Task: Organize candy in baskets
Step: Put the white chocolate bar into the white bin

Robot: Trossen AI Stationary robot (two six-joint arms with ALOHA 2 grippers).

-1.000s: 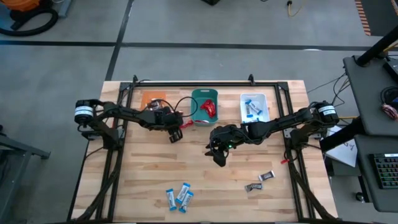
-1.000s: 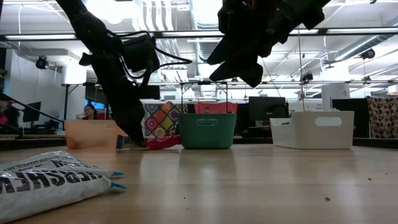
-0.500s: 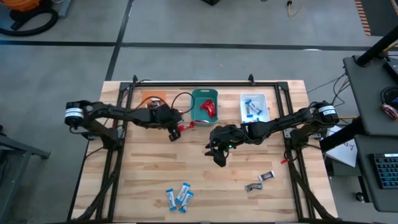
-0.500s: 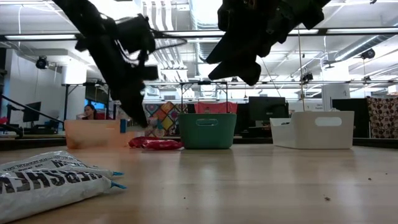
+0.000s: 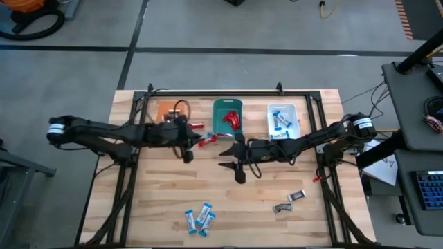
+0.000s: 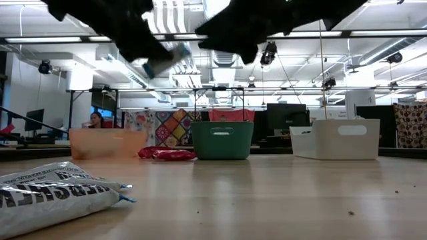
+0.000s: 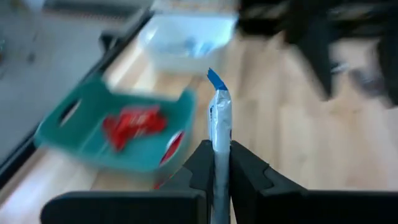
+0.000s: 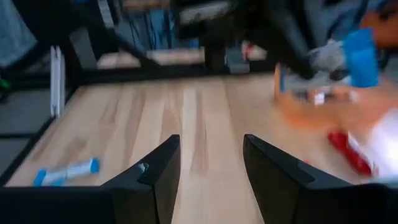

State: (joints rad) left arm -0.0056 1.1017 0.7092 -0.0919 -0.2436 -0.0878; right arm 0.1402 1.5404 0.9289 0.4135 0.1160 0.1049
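Left tool [image 7: 215, 167] clamped on a blue-and-white candy bar [image 7: 219, 134], raised off the bench [image 5: 228, 200] between the orange basket [image 5: 168, 111] and the teal basket [image 5: 227, 117], red candies [image 5: 233, 120] in the teal one. Just beyond the open, empty right tool [image 8: 210, 163]: white basket [image 5: 283, 120], blue-and-white bars [image 5: 279, 120] inside. More candy loose on the bench: blue ones [image 5: 199, 218], dark ones [image 5: 289, 202], red ones [image 6: 166, 154] beside the teal basket.

— How's my feed looking?
— Evenly bright from above; ceiling lights [image 6: 220, 13] glare in the low view, leaving both arms silhouetted. My left wrist view smears the teal basket [image 7: 112, 127]; the right wrist view is motion-blurred throughout.
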